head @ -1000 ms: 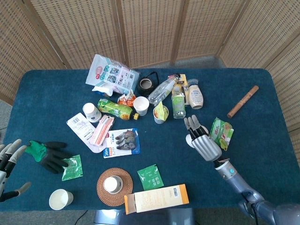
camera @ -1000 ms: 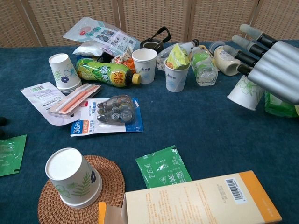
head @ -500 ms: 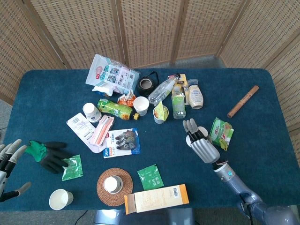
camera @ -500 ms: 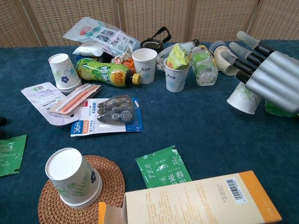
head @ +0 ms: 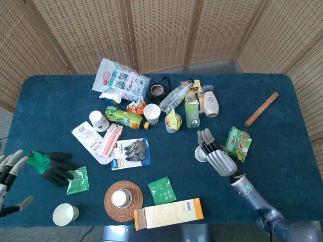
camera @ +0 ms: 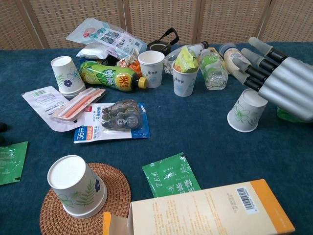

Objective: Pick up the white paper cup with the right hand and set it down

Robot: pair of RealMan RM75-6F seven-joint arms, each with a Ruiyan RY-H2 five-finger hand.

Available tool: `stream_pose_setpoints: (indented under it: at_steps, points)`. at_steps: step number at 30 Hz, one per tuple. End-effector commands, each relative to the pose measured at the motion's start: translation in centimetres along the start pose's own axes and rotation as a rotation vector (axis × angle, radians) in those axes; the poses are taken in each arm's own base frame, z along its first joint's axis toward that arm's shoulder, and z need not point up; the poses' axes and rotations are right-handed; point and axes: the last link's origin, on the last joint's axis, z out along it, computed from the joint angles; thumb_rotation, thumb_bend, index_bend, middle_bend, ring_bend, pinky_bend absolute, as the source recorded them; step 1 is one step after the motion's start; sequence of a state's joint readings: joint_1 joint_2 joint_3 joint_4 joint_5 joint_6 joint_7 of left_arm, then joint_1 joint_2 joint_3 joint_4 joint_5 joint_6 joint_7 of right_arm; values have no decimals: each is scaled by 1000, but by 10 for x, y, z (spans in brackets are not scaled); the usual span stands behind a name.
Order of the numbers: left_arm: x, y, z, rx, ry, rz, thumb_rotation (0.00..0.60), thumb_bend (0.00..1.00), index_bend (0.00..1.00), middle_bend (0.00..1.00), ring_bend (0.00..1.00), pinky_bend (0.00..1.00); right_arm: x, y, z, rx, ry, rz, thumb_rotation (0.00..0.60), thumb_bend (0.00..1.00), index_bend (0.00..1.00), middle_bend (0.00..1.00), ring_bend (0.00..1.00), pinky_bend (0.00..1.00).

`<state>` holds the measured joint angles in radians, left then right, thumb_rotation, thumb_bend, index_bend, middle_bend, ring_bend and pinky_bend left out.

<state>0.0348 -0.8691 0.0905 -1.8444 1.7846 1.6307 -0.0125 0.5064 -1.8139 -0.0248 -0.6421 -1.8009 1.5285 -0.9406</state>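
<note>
The white paper cup point(camera: 244, 111), printed with green flowers, stands on the blue table point(camera: 195, 132), its mouth facing down. My right hand point(camera: 283, 83) lies over its base end with the fingers stretched out above it and holds it from behind; the thumb is hidden. In the head view the cup point(head: 200, 155) peeks out at the left of the right hand point(head: 218, 154). My left hand point(head: 7, 176) hovers at the lower left edge, fingers apart and holding nothing.
A green snack packet point(head: 238, 141) lies right of the hand. Bottles point(camera: 211, 68) and a stuffed cup point(camera: 184, 73) stand behind it. A tea sachet point(camera: 171, 177) and an orange-edged box point(camera: 205, 208) lie in front. An upturned cup point(camera: 76, 186) sits on a woven coaster.
The right hand has moved left and lowered; the cup, earlier tucked under the palm, now shows more fully and sits on the table. The left hand has not moved.
</note>
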Motion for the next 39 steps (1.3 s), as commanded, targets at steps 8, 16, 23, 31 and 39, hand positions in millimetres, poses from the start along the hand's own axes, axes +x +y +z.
stream_pose_setpoints:
  at_steps: [8, 16, 23, 31, 39]
  points:
    - [0, 0, 0, -1, -3, 0, 600, 218, 0, 0, 0, 0, 3, 17, -6, -54, 7, 19, 600, 352, 103, 0, 0, 0]
    - [0, 0, -1, -3, -1, -2, 600, 218, 0, 0, 0, 0, 10, 44, -28, -50, 5, 123, 600, 355, 48, 0, 0, 0]
    - [-1, 2, -2, -11, -7, 2, 600, 218, 0, 0, 0, 0, 24, 74, -40, -67, 88, 306, 600, 316, 61, 0, 0, 0]
    - [-2, 4, -3, -12, -7, 2, 600, 218, 0, 0, 0, 0, 21, 91, -44, -141, 97, 604, 600, 222, 92, 0, 0, 0]
    - [-3, 4, -2, -14, -16, 6, 600, 217, 0, 0, 0, 0, 23, 104, -47, -233, -47, 1044, 600, 241, 112, 0, 0, 0]
